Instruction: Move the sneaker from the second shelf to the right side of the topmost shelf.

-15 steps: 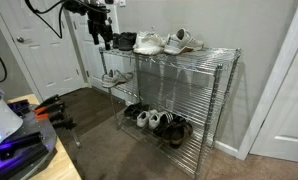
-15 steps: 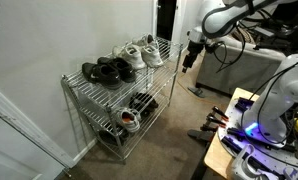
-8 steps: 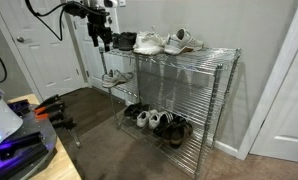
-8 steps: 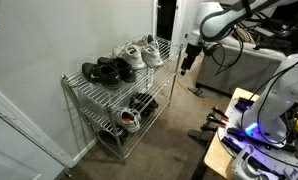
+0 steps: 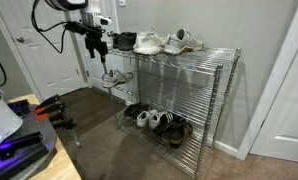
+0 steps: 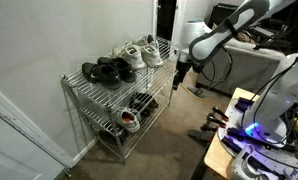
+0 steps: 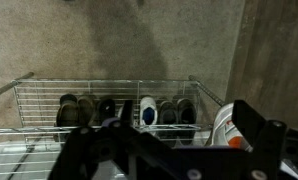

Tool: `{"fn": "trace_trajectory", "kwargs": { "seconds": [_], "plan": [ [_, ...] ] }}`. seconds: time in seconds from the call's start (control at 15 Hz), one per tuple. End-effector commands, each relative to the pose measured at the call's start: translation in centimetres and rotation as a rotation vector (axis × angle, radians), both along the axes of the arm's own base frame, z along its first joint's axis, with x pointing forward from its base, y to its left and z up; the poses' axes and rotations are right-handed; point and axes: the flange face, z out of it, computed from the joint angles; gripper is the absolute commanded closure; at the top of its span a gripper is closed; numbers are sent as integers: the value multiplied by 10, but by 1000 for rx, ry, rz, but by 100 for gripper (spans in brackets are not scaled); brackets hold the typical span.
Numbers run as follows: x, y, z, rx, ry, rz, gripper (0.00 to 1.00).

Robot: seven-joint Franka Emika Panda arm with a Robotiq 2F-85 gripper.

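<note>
While the wide-spread end effector hovers, the sneaker lies just below.

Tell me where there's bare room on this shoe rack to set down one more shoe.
The top shelf is bare at its end past the pale grey pair; the rest is packed with shoes. The middle shelf is bare beyond the lone sneaker at the end near the hand. The bottom shelf is crowded in its middle.
</note>
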Motion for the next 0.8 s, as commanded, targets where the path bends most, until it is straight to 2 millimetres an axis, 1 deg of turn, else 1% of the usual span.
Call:
{"fn": "trace_trajectory", "kwargs": {
  "seconds": [0.0,0.27,0.4,0.6,0.73],
  "plan": [
    [13,27,-30,2,14,7,0],
    [31,52,-52,24,24,20,0],
    [42,67,-61,42,10,-18,0],
    [53,89,-75,73,-19,-154,0],
    [52,105,-88,78,-18,-204,0]
  ]
}}
